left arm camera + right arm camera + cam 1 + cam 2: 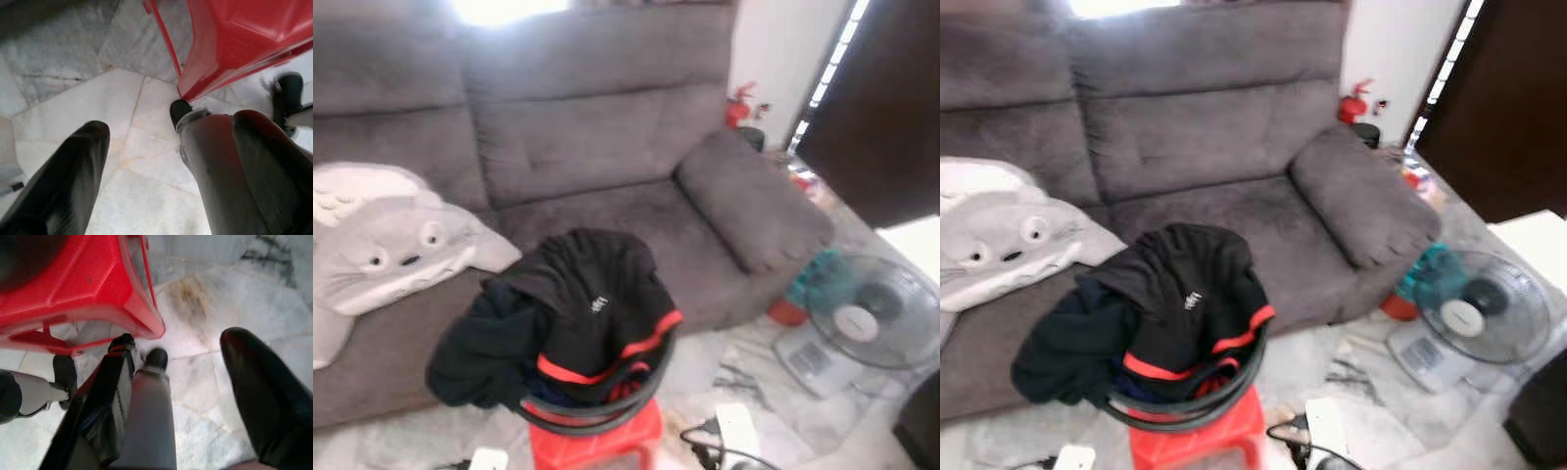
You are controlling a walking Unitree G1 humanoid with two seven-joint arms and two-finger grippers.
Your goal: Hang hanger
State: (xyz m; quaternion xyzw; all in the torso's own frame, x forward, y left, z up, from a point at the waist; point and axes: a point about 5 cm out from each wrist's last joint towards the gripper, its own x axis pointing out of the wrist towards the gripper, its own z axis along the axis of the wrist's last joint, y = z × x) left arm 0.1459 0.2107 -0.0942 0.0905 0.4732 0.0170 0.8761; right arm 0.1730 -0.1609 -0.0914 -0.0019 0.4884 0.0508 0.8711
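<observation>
A heap of black clothes with red trim point(578, 313) fills a black round basket point(597, 416) standing on a red plastic stool point(597, 446) in front of the grey sofa point(597, 147). My left gripper point(171, 125) hangs low beside the red stool point(234, 34), over the marble floor, with its fingers point(63, 181) spread and nothing between them. My right gripper point(178, 338) hangs on the other side of the stool point(73, 289), also open and holding nothing. My own silver leg point(151, 416) stands in the wrist views.
A grey plush toy point(391, 245) lies on the sofa's left, with a padded armrest point(754, 201) on its right. A floor fan point(871, 318) stands to the right, with my grippers and their cables point(729, 436) above the floor by the stool. A dark door point(881, 108) is at the far right.
</observation>
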